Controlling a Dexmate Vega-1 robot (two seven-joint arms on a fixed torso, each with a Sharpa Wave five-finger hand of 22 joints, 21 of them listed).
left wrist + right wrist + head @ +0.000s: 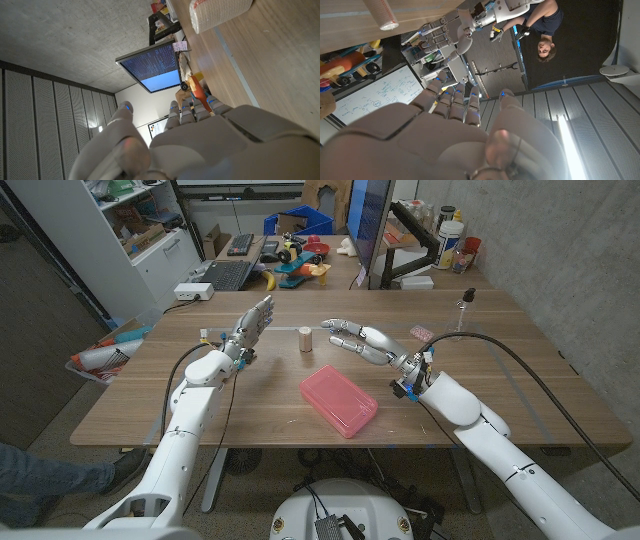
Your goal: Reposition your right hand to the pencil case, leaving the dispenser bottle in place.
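The pink pencil case (339, 401) lies slantwise on the wooden table (520, 380) near its middle. My right hand (360, 340) hovers just behind it with fingers spread and pointing to the left, holding nothing; in the right wrist view my right hand (445, 135) shows its palm side. A small clear dispenser bottle (463, 308) with a black top stands far right at the back, well apart from that hand. My left hand (250, 327) stands upright at the left with fingers apart and empty; the left hand (200, 145) shows from the palm side in its wrist view.
A small beige cylinder (305, 339) stands between the two hands, and the cylinder (382, 14) also shows in the right wrist view. A small pink item (421, 332) lies near the bottle. A monitor (372, 225) and clutter stand behind the table. A person (540, 25) is in the background.
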